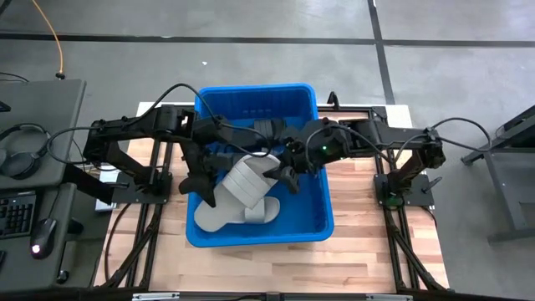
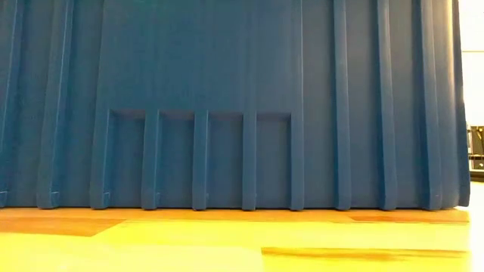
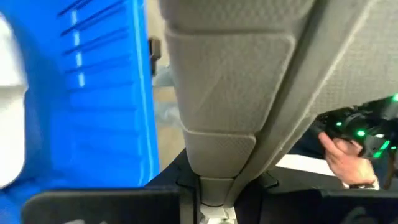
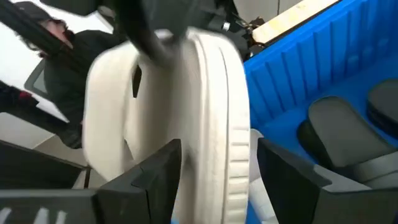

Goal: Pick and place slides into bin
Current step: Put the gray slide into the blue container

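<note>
I see both pincers over the bin (image 1: 318,213): the left pincer (image 1: 219,186) holds the grey slide (image 1: 242,186) and the right pincer is closing on it, its length running between them.

Bin wall blocks pretty much the whole low view

Bin (image 2: 227,98) hides both arms there; grey slide (image 3: 249,93) fills the left wrist view, running off its edges.

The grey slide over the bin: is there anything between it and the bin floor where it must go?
Yes. The grey slide hangs inside the bin, gripped by the left gripper. Below it lies another grey slide, and black slides lie farther back; it can rest on these.
</note>
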